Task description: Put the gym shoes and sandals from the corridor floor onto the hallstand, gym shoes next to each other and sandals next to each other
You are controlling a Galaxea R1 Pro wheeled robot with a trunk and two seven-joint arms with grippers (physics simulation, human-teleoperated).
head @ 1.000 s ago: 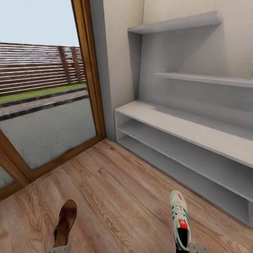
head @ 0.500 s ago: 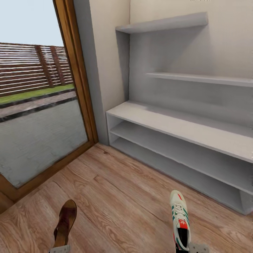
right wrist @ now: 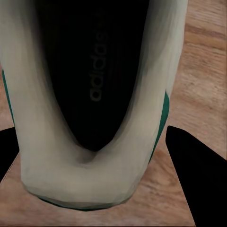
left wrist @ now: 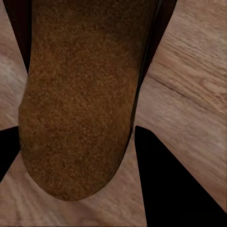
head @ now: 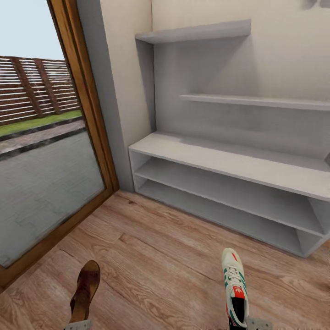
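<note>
The light brown wood-grain plank floor (head: 160,256) spreads across the lower part of the head view, its boards running at a slant toward the wall. Against the pale wall stands the wide, low, matte grey-white hallstand (head: 220,160), a flat bench top over two open shelf slots, with two stepped wall shelves above it; all its surfaces look smooth and square-edged, and every shelf visible here is bare. To its left a tall glass door in a warm brown wooden frame (head: 87,114) looks out on grey paving, a strip of grass and a slatted brown fence. Near the bottom right of the head view is a white low-top gym shoe (head: 234,288) with green side stripes, white laces and a red-orange tongue patch; its long axis runs away from the robot, toe toward the hallstand, heel nearest the camera. The right wrist view looks into its dark, lettered insole and rounded, off-white heel collar, with the right gripper's (right wrist: 94,189) dark fingers (right wrist: 196,179) set either side of the heel, apparently clasping it. Lower left is a flat brown leather sandal (head: 85,291) with a tan insole, slim and rounded at the toe, also pointing away from the robot. The left wrist view shows its grainy, suede-like brown insole between the left gripper's (left wrist: 78,175) black fingers (left wrist: 175,184), closed against it.
</note>
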